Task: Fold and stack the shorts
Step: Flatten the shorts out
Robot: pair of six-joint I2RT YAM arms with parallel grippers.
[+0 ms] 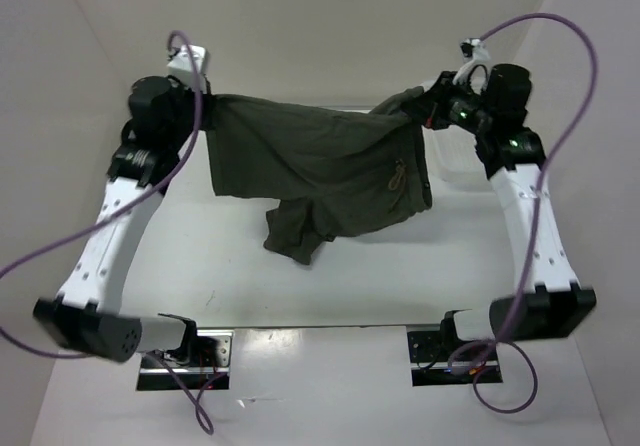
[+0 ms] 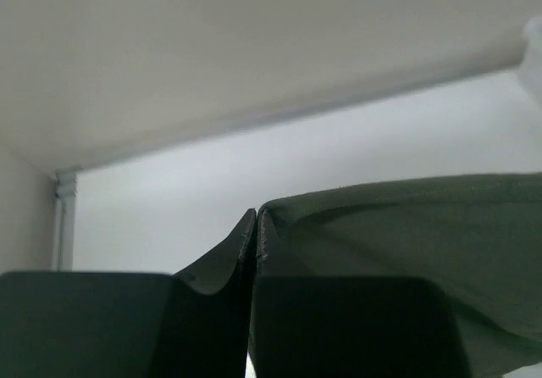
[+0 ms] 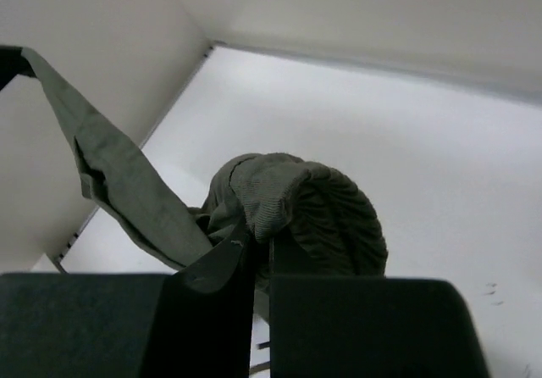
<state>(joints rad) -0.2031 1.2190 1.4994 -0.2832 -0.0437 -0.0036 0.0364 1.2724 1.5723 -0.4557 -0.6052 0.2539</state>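
The dark olive-green shorts [image 1: 320,171] hang stretched in the air between my two grippers, above the back of the white table. One leg droops down toward the table in the middle. My left gripper [image 1: 207,101] is shut on the shorts' left top corner; in the left wrist view [image 2: 257,225] the cloth [image 2: 406,225] runs off to the right from the closed fingers. My right gripper [image 1: 428,109] is shut on the bunched elastic waistband at the right; in the right wrist view [image 3: 264,241] the ribbed band [image 3: 296,204] bulges over the fingertips.
White walls enclose the table [image 1: 320,286] at left, back and right. Purple cables [image 1: 560,146] loop off both arms. The arm bases [image 1: 185,351] sit on the near edge. A white basket shows at the back right.
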